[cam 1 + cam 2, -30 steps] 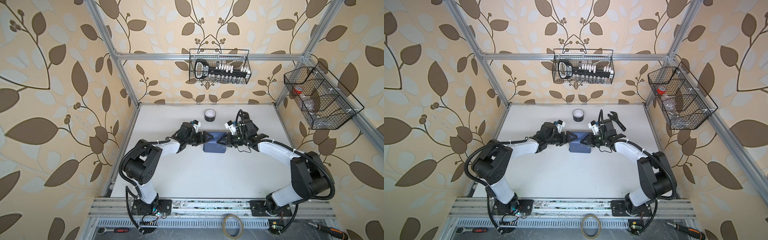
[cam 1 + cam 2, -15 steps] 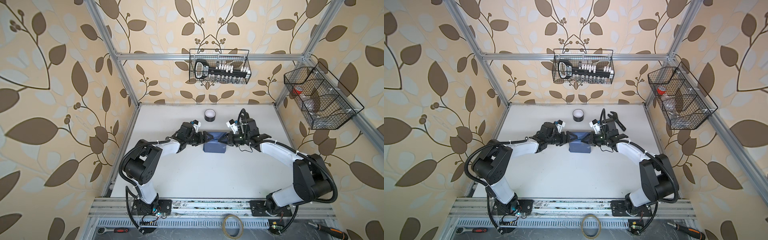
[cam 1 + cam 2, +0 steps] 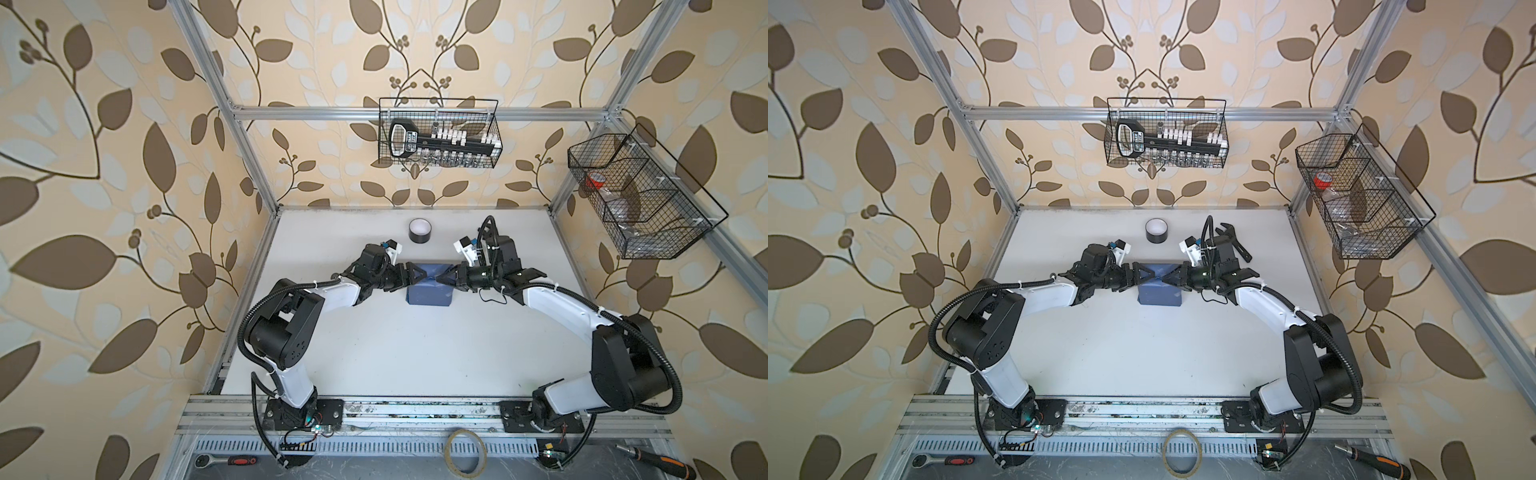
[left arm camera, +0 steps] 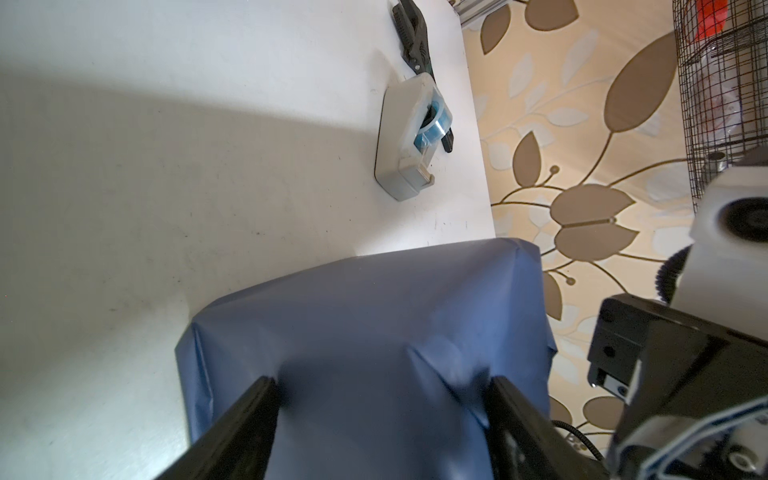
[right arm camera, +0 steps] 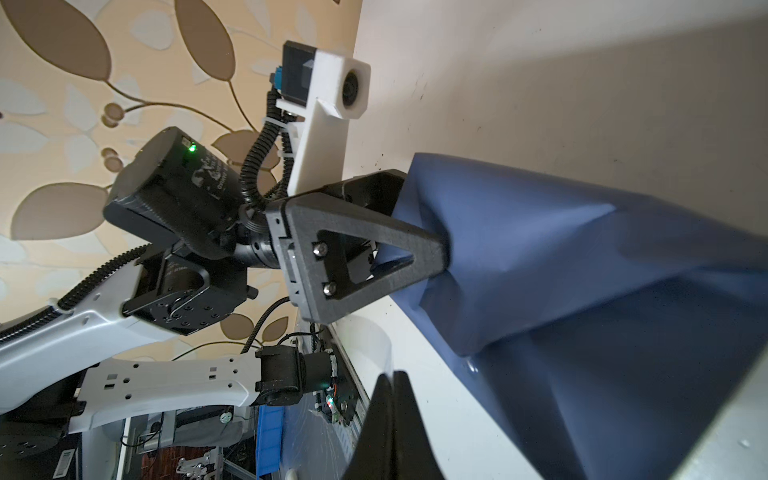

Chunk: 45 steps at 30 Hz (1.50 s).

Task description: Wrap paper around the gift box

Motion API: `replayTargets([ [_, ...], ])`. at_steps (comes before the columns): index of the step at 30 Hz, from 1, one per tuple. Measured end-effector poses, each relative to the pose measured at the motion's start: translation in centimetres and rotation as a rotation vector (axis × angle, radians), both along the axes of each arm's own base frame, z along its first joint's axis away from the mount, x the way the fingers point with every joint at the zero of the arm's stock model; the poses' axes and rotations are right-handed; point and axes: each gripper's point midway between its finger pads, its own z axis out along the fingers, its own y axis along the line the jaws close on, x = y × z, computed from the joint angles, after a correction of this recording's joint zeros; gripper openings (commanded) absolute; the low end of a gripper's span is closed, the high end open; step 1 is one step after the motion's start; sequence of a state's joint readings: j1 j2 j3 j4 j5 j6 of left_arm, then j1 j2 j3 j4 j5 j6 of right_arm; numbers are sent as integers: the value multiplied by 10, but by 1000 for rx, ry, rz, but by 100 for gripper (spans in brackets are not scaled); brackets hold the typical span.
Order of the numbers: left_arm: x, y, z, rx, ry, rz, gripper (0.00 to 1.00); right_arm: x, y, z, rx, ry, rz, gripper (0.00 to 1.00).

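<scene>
On the table (image 3: pixel 415 374) the paper (image 3: pixel 428 291) lies flat, wrapped round the hidden box, right between the two grippers. It looks almost square, with no clear long side. Its folded ends face one gripper each. The left gripper (image 4: pixel 381 380) squeezes its end with jaws wide. The right gripper (image 3: pixel 438 278) is pinched together, seemingly on nothing, its tip at the other end. I think the ends are getting folded in. Next, a flap needs pressing flat, then tape from the dispenser (image 4: pixel 405 137) beyond.
</scene>
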<state>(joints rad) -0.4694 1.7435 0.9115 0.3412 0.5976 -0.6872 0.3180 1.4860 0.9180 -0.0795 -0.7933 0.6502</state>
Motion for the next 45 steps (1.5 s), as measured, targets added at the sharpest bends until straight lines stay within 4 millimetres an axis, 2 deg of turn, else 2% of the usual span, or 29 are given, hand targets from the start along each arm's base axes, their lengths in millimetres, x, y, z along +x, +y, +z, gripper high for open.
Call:
replayTargets([
  [8, 0, 0, 0, 0, 0, 0, 79, 6, 3, -20, -11, 50, -2, 0],
  [19, 0, 0, 0, 1, 0, 0, 79, 10, 4, -24, -9, 52, -3, 0],
  [35, -1, 5, 1, 32, 25, 23, 89, 10, 4, -25, -12, 46, 1, 0],
  [45, 0, 4, 3, 61, 39, 10, 84, 10, 4, -25, -15, 37, 5, 0],
])
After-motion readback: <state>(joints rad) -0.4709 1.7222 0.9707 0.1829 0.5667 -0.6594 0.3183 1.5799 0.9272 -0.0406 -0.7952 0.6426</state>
